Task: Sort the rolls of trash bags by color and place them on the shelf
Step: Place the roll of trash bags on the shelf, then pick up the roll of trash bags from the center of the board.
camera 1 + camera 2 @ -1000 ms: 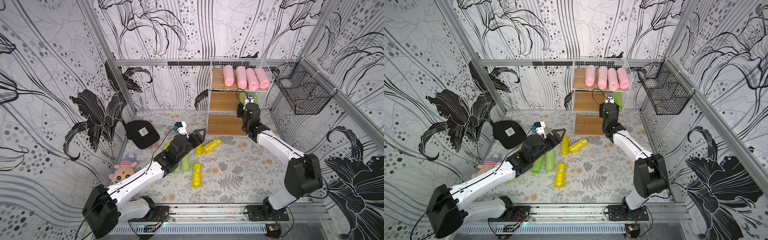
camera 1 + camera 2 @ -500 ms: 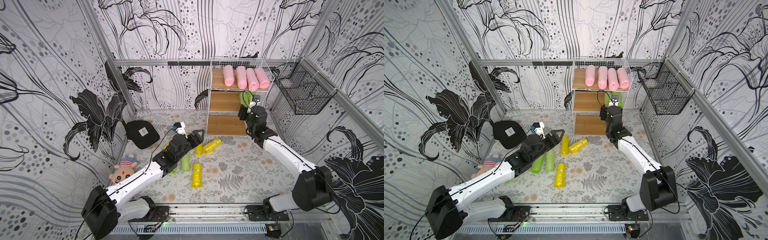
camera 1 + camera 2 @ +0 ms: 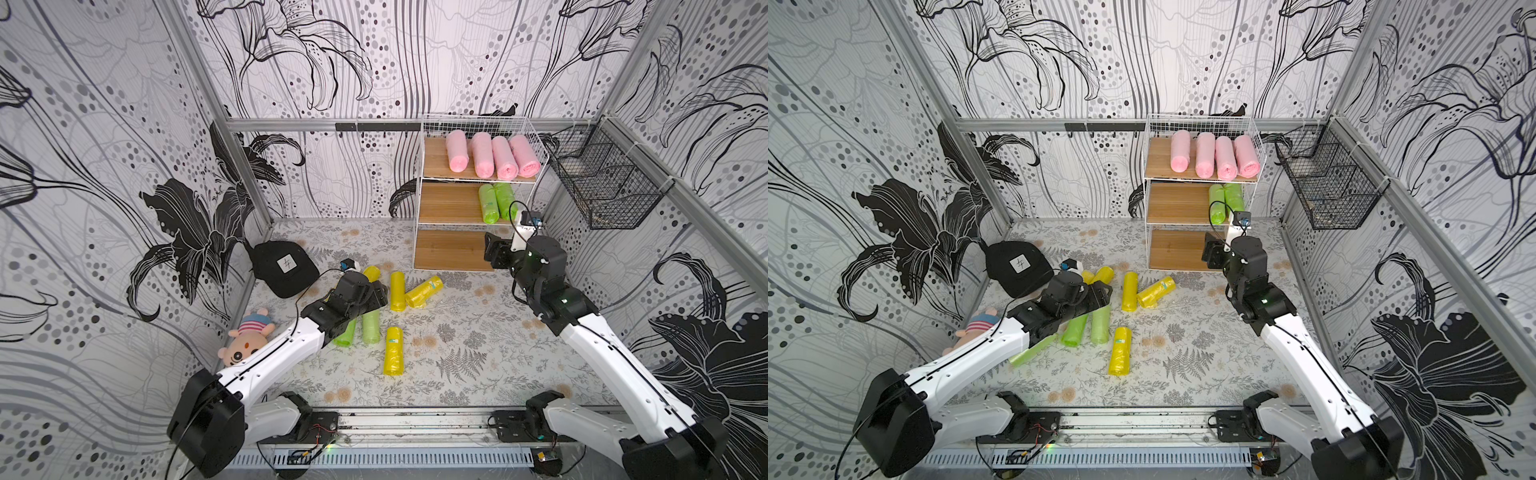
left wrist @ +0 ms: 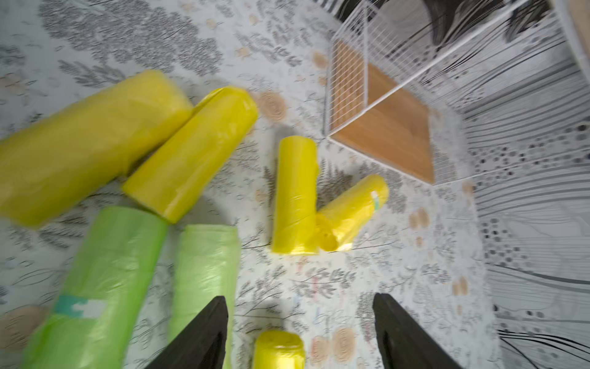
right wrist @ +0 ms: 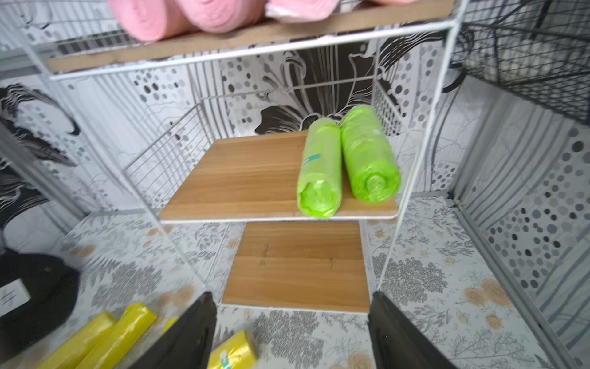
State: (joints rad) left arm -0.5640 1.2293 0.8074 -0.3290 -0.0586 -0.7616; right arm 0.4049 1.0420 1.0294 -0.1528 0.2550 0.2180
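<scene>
right wrist: right pincer [image 5: 292,295] wide, empty before shelf [image 5: 239,179]; black cap [image 5: 38,287] near yellow rolls [image 5: 121,332].

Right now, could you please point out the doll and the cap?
Doll [image 3: 242,353]: in a top view, on its face.
Cap [image 3: 286,263]: in a top view, on its white patch.

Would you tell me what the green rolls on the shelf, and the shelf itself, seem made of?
Green rolls: thin plastic film, judging by crinkles and sheen. Shelf: white-coated wire grid, probably metal; its boards show matte wood grain, perhaps laminate.
</scene>
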